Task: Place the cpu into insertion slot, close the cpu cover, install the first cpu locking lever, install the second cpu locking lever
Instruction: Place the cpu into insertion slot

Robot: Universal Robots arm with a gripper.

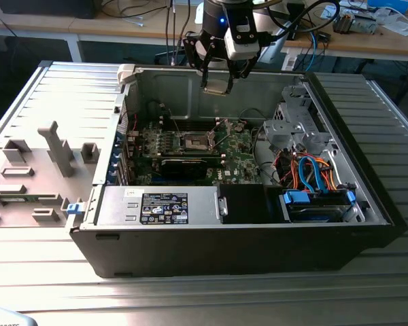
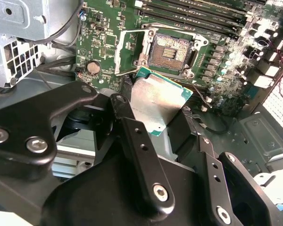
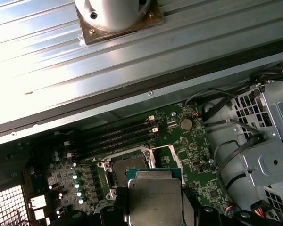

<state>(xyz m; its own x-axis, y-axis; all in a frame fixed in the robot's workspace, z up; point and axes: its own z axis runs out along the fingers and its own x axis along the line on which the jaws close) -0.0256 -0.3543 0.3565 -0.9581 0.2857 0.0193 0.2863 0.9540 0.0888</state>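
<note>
My gripper (image 1: 217,80) hangs above the open computer case, shut on the cpu (image 1: 217,87), a flat silvery square chip held by its edges. In both wrist views the cpu (image 2: 158,101) (image 3: 153,197) sits between the black fingers (image 2: 132,141), tilted and well above the board. Below it on the green motherboard (image 1: 238,159) lies the insertion slot (image 1: 196,141) (image 2: 170,50) (image 3: 127,168), dark in the centre and with nothing in it. The cpu cover (image 2: 130,52) (image 3: 166,155) stands swung open beside the slot.
Long memory slots (image 2: 193,14) run beside the socket. A black expansion card (image 1: 183,165) and a power supply (image 1: 163,205) sit nearer the case front. A drive cage with blue and orange cables (image 1: 313,173) is at the exterior view's right. Grey fixtures (image 1: 58,149) stand on the panel at its left.
</note>
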